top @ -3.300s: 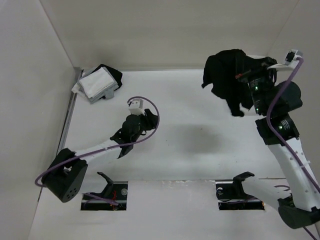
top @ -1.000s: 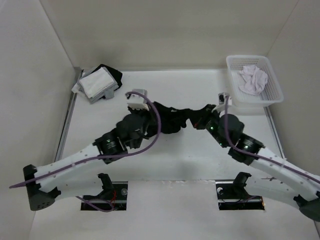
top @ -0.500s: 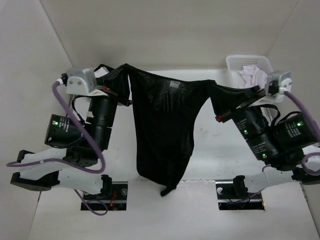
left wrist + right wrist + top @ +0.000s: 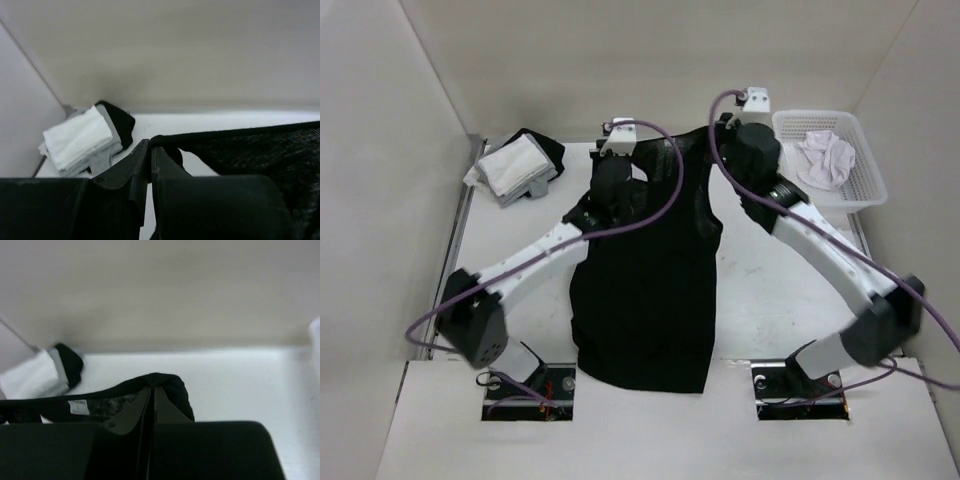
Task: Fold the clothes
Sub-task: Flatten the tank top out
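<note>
The clothes [image 4: 645,290], a black sleeveless top, hang spread lengthwise over the table, hem at the near edge and straps towards the back wall. My left gripper [image 4: 632,158] is shut on the left shoulder strap. In the left wrist view the strap's end [image 4: 165,142] is pinched at the tips of that gripper [image 4: 150,145]. At the right strap my right gripper [image 4: 718,135] is shut. The right wrist view shows black fabric [image 4: 175,387] bunched over the closed tips of that gripper [image 4: 152,390], and a white label [image 4: 78,407] in the neckline.
A stack of white and black garments [image 4: 515,165] lies in the far left corner, also seen in the left wrist view [image 4: 82,140]. A white basket [image 4: 868,195] holding a white cloth [image 4: 825,160] stands at the far right. Walls enclose the back and sides.
Half a second ago both arms held the top high and stretched wide between them. Now it still hangs over the table, and both grippers have moved closer together at the far end.
</note>
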`<state>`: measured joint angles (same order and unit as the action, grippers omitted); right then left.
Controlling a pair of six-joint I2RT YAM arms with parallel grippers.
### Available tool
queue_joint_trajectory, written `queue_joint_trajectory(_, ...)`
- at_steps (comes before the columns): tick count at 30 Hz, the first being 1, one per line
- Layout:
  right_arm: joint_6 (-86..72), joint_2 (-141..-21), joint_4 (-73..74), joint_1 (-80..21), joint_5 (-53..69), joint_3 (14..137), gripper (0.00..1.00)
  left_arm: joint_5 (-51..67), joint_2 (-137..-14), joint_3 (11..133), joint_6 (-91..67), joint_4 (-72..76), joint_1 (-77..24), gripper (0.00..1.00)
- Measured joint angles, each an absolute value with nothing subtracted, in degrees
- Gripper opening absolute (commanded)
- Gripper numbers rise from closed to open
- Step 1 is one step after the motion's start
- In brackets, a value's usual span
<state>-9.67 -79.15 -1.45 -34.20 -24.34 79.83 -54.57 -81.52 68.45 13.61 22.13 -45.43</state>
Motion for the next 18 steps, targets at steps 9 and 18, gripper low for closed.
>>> queue_joint_trajectory(9,-23.6,-113.0,8.6,-19.6,-10.4,100.7,0.5,-38.9,-110.8,95.4,-7.4,0.2,-25.8,0.42)
queue_joint_trajectory(18,-31.2,-89.2,0.1,-24.2,-10.9,67.9,0.04,-35.6,-91.6,69.2,-20.1,0.7,-28.2,0.36)
